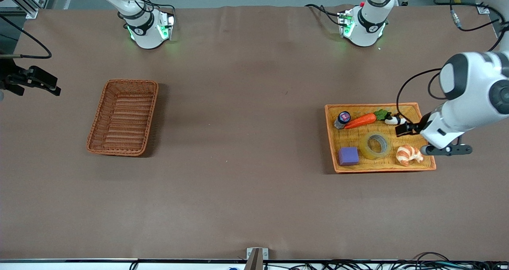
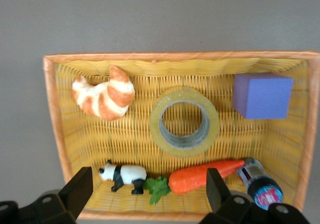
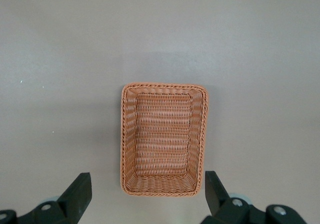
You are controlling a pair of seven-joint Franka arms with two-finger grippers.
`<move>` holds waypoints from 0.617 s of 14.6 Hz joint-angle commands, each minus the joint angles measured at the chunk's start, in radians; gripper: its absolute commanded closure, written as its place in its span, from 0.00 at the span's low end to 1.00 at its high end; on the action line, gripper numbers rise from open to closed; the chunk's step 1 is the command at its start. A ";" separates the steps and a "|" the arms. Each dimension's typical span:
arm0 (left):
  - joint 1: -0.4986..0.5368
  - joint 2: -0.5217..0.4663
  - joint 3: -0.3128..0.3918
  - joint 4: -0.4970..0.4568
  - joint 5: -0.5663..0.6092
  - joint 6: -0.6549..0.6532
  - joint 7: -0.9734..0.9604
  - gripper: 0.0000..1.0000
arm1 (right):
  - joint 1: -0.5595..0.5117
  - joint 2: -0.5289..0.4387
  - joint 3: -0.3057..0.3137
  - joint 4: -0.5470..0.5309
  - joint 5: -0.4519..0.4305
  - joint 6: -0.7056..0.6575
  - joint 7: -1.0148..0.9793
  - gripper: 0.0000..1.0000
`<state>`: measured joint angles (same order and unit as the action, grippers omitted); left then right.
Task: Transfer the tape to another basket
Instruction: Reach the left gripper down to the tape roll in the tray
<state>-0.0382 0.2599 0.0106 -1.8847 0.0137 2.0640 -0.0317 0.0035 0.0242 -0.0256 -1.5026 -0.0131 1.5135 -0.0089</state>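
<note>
- The tape [image 1: 375,145] is lying flat in the orange tray [image 1: 425,168], toward the left arm's end of the surface, between a purple block [image 1: 348,156] and a croissant [image 1: 409,154], with a carrot [image 1: 361,120] farther from the front camera.
- The left claw [image 1: 406,129] is hanging over the tray with its fingers spread wide and gripping nothing; it seems to be sitting nearer the panda figure [image 1: 394,120] than the tape, though the front view makes that hard to judge.
- The basket [image 1: 123,117] is sitting well apart, toward the right arm's end, holding nothing.
- The right claw [image 1: 35,80] is waiting over that end's edge, fingers wide apart and holding nothing.
- The step in hand looks like the approach: next, the left claw needs centring over the tape's wall, lowering and closing.
</note>
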 commanded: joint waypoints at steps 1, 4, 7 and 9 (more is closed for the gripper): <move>-0.003 0.030 0.009 -0.094 0.015 0.169 0.019 0.00 | -0.013 -0.012 0.004 -0.011 0.015 0.002 -0.013 0.00; -0.002 0.090 0.011 -0.155 0.015 0.303 0.027 0.00 | -0.013 -0.012 0.006 -0.011 0.015 0.002 -0.013 0.00; 0.003 0.150 0.009 -0.188 0.014 0.424 0.033 0.01 | -0.014 -0.012 0.004 -0.011 0.015 0.002 -0.013 0.00; 0.003 0.156 0.009 -0.203 0.014 0.443 0.033 0.15 | -0.014 -0.012 0.004 -0.011 0.015 0.002 -0.013 0.00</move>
<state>-0.0359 0.4251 0.0160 -2.0685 0.0141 2.4825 -0.0169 0.0035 0.0242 -0.0262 -1.5027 -0.0131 1.5135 -0.0089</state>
